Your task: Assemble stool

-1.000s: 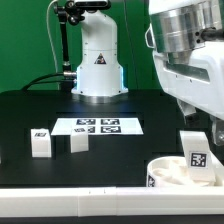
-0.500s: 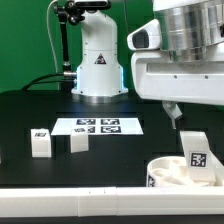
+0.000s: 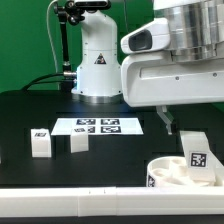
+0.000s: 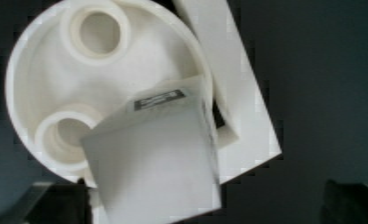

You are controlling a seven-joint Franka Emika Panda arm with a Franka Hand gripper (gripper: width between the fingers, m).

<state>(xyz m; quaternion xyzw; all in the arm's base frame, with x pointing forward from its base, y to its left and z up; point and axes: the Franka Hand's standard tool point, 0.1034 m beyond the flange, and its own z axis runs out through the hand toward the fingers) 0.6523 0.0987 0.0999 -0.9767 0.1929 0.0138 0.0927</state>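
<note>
Upright white blocky plastic leg [image 3: 196, 150] at one o'clock of round white ring-shaped seat [image 3: 165, 170]; gripper [image 3: 169, 121] at eleven o'clock, open.

Arm [image 3: 185, 60] high at exterior view's right, end effector [image 3: 168, 123] downward.

The seat [image 3: 168, 172] lies at the front corner of the table [image 3: 115, 160], on the exterior view's right. The first leg [image 3: 197, 150] stands upright on it. The second leg [image 3: 41, 143] and third leg [image 3: 78, 141] stand side by side left of centre, just before the marker board [image 3: 98, 126].
</note>
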